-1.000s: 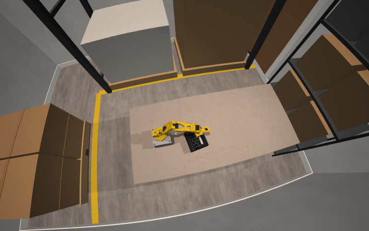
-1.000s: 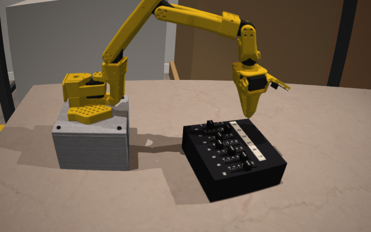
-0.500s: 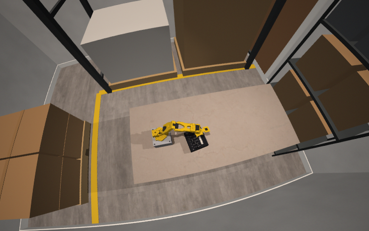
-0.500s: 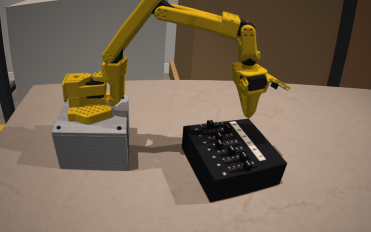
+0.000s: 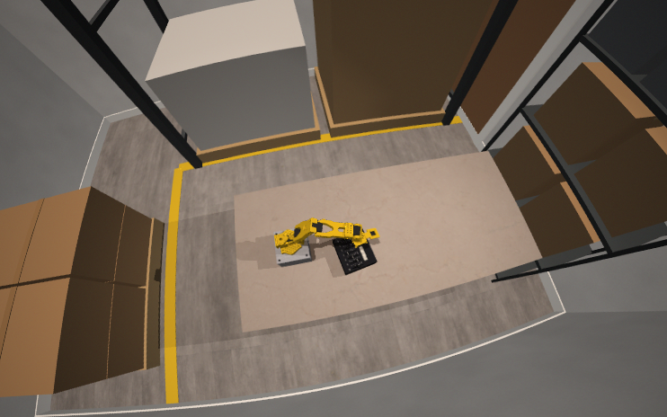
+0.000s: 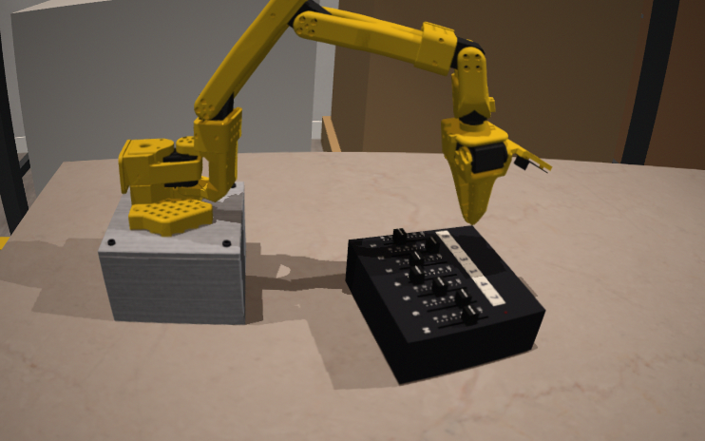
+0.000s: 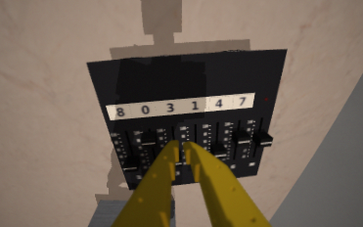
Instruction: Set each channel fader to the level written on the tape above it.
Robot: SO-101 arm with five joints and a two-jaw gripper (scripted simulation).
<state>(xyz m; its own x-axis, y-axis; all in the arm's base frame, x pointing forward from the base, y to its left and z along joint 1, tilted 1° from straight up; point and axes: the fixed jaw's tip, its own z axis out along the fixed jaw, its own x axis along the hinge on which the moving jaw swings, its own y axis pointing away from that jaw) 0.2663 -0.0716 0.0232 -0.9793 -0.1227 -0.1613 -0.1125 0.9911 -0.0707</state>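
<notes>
1. You see a yellow arm point(image 6: 366, 38) with black joints; its yellow gripper point(image 6: 471, 218) hangs above a black lighting desk point(image 6: 453, 334).
2. Beneath the gripper, a white tape point(image 7: 180, 106) carries dark digits.
3. Left of the gripper, a grey pedestal point(image 6: 172, 284) stands on the beige, veined table point(image 6: 618, 328).
4. Beyond, a yellow floor line point(image 5: 172, 289).

Far overhead, near frontal, and wrist-down views, all sharing the lighting desk point(image 6: 443, 296).
</notes>
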